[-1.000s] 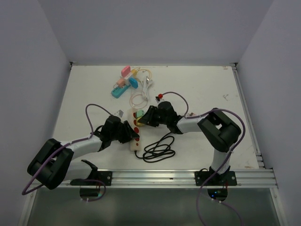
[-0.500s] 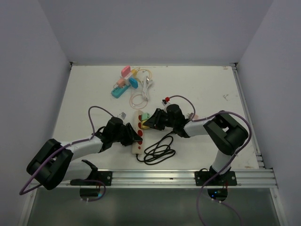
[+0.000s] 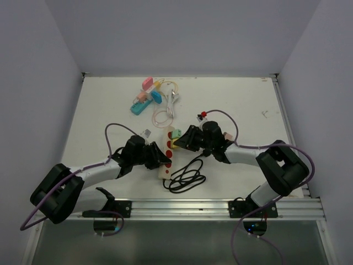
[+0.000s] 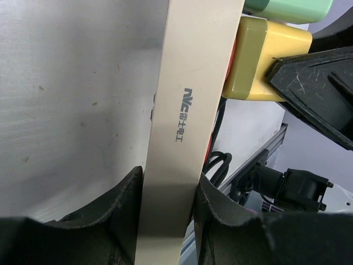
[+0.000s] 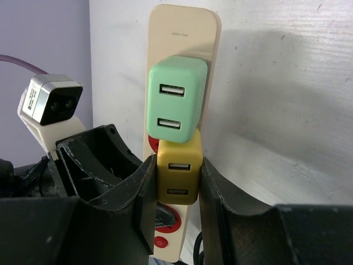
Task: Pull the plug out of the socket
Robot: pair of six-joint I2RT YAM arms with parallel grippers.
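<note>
1. Movement first: the strip (image 3: pixel 167 154) has slid and turned to the right across the counter (image 3: pixel 105 105) over the last second, and both arms have gone with it.
2. Our left jaws are clamped across the strip's socket face and underside, pinning it.
3. Our right jaws are closed on the yellow plug (image 5: pixel 177 172), which still sits in its socket, touching the green plug (image 5: pixel 176 99) beside it.
4. We judge the plug is not yet free. The pull dragged the whole strip, so a firmer hold or a straighter pull is needed.
</note>
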